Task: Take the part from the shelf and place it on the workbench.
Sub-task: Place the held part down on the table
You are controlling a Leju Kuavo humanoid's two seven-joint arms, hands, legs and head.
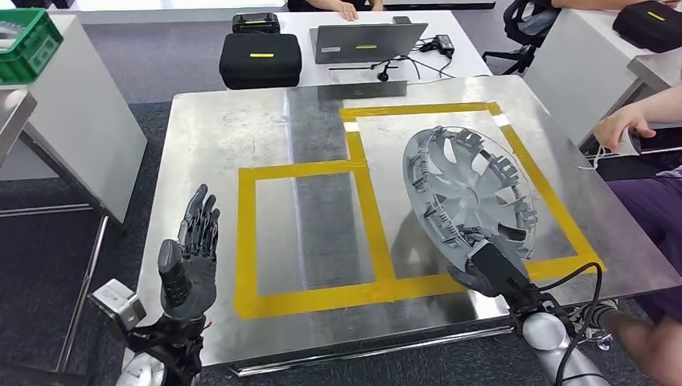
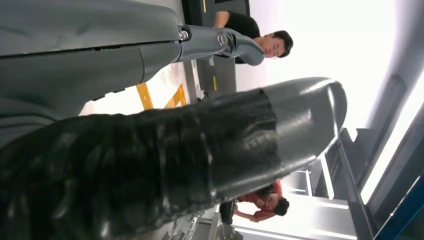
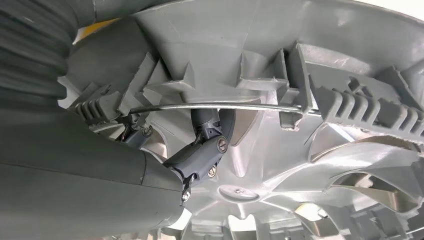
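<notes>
Grey plastic, the wheel cover [image 1: 470,191] is sitting tilted at the right of centre in the head view, its ribbed inner side facing the camera, inside the larger rectangle of yellow tape [image 1: 366,213] on the metal tabletop [image 1: 217,153]. Its lower rim is lying close to the tape line nearest the robot. The right hand [image 1: 492,265] is gripping that lower rim, and in the right wrist view the dark fingers [image 3: 202,155] are hooking over the rim by a thin wire ring [image 3: 215,106]. The left hand [image 1: 193,249] is standing upright at the lower left of the frame, over the tabletop's near-left edge, fingers straight, slightly apart and holding nothing. A laptop [image 1: 366,42] and two black cases [image 1: 260,58] are resting on a white table at the top. A person's arm [image 1: 635,121] is reaching in at the right edge.
</notes>
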